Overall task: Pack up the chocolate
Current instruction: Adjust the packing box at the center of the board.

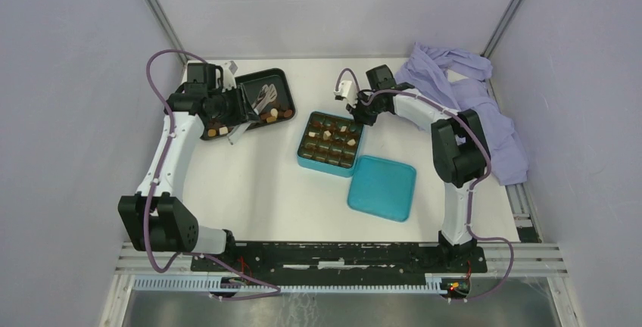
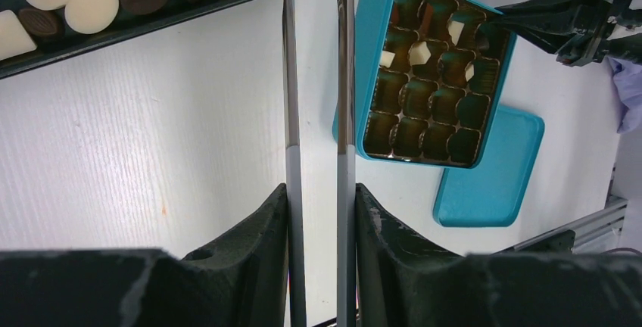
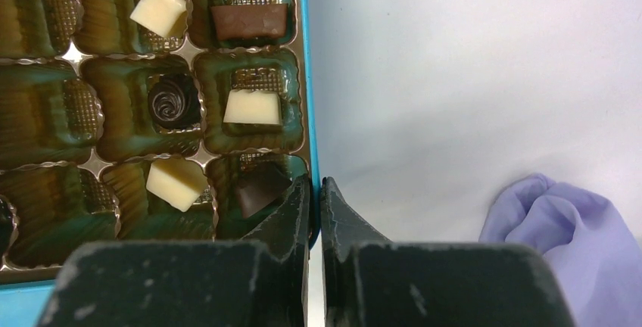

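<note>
Base rail (image 1: 333, 255) spans the near edge. Left gripper (image 2: 321, 191) clenched on metal tweezers (image 2: 345, 77) at black tray (image 2: 151, 13) holding loose chocolate (image 2: 91, 7). Centre: teal box (image 1: 301, 162), several pieces seated in its insert (image 3: 95, 164). Right gripper (image 3: 316, 191) clamped on the box's far right wall. Lid (image 1: 382, 187) lies near-right.
</note>
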